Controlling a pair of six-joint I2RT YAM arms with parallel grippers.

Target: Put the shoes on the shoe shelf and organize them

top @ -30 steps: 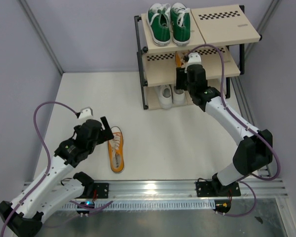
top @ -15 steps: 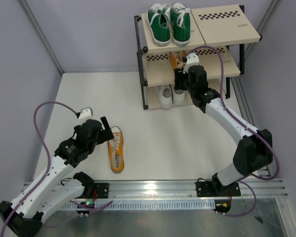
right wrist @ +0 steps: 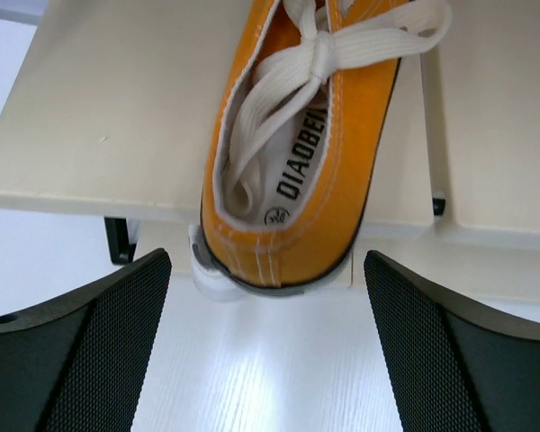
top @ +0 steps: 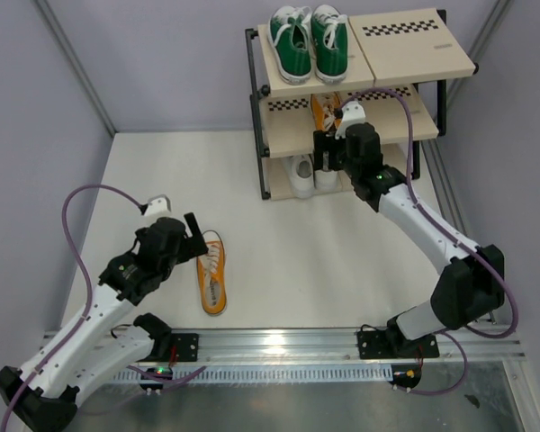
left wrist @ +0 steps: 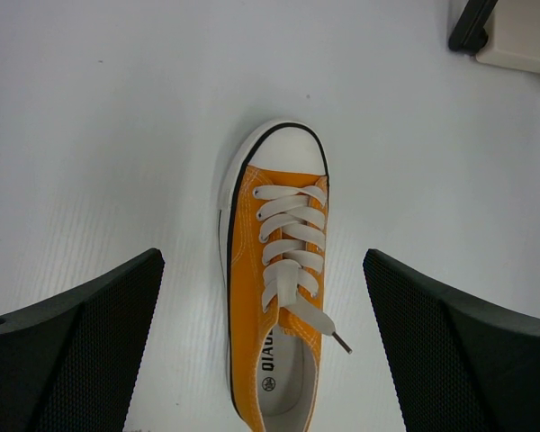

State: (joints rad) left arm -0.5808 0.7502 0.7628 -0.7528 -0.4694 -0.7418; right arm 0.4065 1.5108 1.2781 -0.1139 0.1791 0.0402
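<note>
**Top view:** The shelf (top: 414, 56) carries the green pair (top: 310, 40) on top and the white pair (top: 308, 173) at the bottom. The right gripper (top: 328, 148) faces the middle tier, at the heel of the shelved orange shoe (top: 322, 106). The left gripper (top: 196, 236) hangs over the loose orange shoe (top: 212, 273) on the table (top: 342, 252).

**Left wrist view:** The jaws are wide and straddle that shoe without contact.

**Right wrist view:** The jaws are wide and clear of the heel, which overhangs the board's front edge.

**Recommendation:** Nudge the heel fully in, leaving room alongside for 1 mate.
</note>
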